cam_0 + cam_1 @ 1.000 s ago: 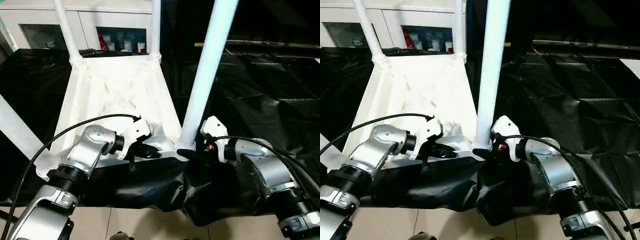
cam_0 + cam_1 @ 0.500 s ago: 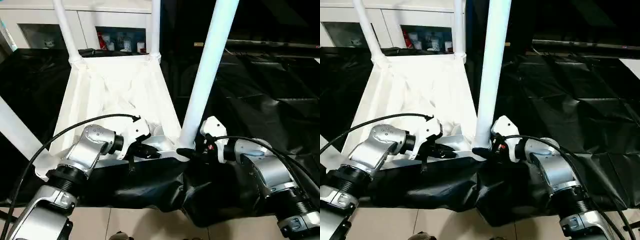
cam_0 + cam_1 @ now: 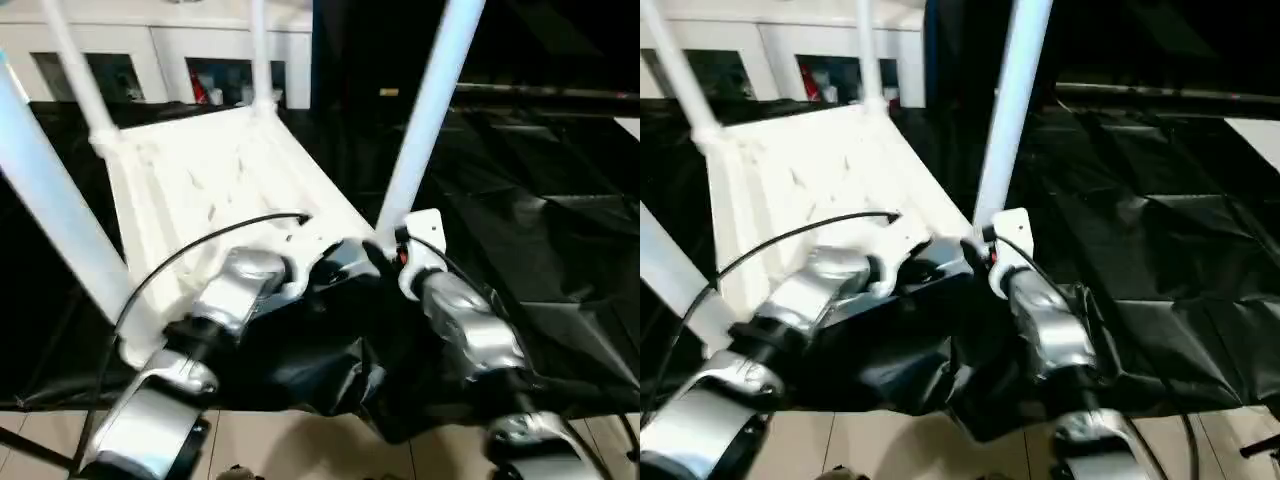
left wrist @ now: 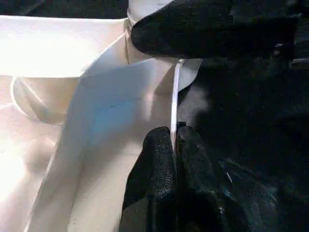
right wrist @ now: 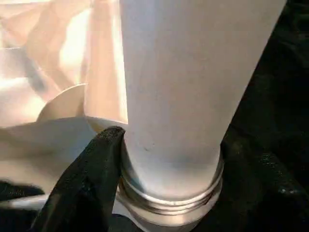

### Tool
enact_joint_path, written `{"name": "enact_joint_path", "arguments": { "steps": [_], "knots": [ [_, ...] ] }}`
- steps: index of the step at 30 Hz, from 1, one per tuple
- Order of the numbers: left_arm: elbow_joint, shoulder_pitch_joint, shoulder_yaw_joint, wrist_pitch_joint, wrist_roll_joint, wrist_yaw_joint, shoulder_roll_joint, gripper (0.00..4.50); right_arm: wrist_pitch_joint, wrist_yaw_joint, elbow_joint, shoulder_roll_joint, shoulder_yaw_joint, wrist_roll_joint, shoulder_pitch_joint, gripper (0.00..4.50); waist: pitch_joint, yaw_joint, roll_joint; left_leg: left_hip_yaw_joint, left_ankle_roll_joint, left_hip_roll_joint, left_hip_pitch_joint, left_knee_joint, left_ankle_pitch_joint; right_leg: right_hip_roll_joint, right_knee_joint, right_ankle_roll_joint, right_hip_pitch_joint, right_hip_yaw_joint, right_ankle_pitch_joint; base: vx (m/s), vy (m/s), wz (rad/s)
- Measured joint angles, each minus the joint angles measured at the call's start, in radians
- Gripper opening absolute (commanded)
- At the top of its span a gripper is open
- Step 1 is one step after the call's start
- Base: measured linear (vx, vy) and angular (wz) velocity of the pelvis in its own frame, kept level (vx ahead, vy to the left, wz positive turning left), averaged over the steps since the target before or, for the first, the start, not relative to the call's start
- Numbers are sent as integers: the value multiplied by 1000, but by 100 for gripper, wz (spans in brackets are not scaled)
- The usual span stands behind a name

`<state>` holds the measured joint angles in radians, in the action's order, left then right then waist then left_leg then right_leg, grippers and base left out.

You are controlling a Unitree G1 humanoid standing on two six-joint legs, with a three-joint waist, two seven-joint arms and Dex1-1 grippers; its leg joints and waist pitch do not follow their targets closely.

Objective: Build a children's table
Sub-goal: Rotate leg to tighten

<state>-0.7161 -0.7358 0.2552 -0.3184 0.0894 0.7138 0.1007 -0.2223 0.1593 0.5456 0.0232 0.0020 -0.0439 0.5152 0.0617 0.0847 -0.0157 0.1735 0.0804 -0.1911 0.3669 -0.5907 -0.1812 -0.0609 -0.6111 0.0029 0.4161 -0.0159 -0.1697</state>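
Right now the biggest thing before me is the black sheet [image 3: 560, 250] spread under everything, with the white cabinet [image 3: 180, 50] standing behind it. On that sheet lies the children's table, upside down: its white tabletop [image 3: 200, 180] shows its ribbed underside to me, and legs rise from its corners, two at the far edge [image 3: 75, 70] [image 3: 262, 50], one at my near left [image 3: 50, 200], and the near-right leg [image 3: 425, 110], which leans a little as it climbs. My right jaws [image 5: 169, 193] are clamped around that leg's flared base, one black finger [image 5: 91, 179] pressed on either side just above the silver threaded collar [image 5: 169, 198] where it meets the corner socket. My left jaws [image 4: 174, 159] are pinched shut on the thin rim of the tabletop [image 4: 176, 96] beside that same corner, holding the panel steady. I judge the leg is seated but perhaps not fully home. The risk from here is cross-threading: if I turn or push while the leg leans, the collar could bind and jam. The rim grip is also narrow, so a hard twist from my right could slip the thin edge out of my left jaws and let the whole panel swing on the slick sheet.
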Motion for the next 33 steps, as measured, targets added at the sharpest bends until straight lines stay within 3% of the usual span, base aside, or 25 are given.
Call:
{"name": "enact_joint_path", "arguments": {
  "steps": [5, 6, 9, 16, 23, 31, 33],
  "knots": [
    [-12, -5, 2, 21, 12, -15, -13, 0, 36, -11, 19, -2, -3, 14, 4, 267, -1, 4, 2, 0, 0, 1, 1, 1, 0, 0, 1, -2, 0, 0, 1, 0, 0, 0],
    [-11, -4, 2, 22, 13, -12, -12, 0, 39, -9, 21, -2, -5, 14, 4, 302, -1, 4, 2, 0, 0, 1, 1, 1, 0, 0, 1, -2, 0, 0, 1, 0, 0, 0],
    [-10, -4, 2, 33, 13, 6, -2, 0, 51, 2, 23, -2, -5, 12, 3, 339, -1, 3, 3, 0, 0, 1, 1, 3, 0, 0, 1, -2, 1, 0, 1, 0, 0, 0],
    [10, 23, 0, 89, -1, 112, 56, 0, 59, 171, 2, 62, 20, -8, 1, 387, 0, 1, 13, 0, 0, 0, 1, 7, 0, 1, 1, -2, 3, 0, 1, 0, 0, 0],
    [67, 70, 9, 138, -33, 314, 143, 0, 29, 475, -160, 234, 136, -19, -69, 387, 1, 8, 17, 0, 0, 0, 2, 6, 0, 0, 1, -2, 2, -1, 1, 0, 0, 0],
    [124, 106, 21, 139, -66, 451, 204, 0, -18, 709, -270, 357, 177, -67, -120, 387, 1, 14, 17, 0, 0, 0, 3, 5, 0, 0, 2, -2, 2, -1, 0, 0, 0, 0],
    [129, 110, 21, 139, -67, 464, 209, 0, -29, 733, -271, 364, 179, -81, -119, 369, 1, 14, 17, 0, 0, 0, 3, 5, 0, 0, 2, -2, 2, -1, 0, 0, 0, 0]
  ]
}}
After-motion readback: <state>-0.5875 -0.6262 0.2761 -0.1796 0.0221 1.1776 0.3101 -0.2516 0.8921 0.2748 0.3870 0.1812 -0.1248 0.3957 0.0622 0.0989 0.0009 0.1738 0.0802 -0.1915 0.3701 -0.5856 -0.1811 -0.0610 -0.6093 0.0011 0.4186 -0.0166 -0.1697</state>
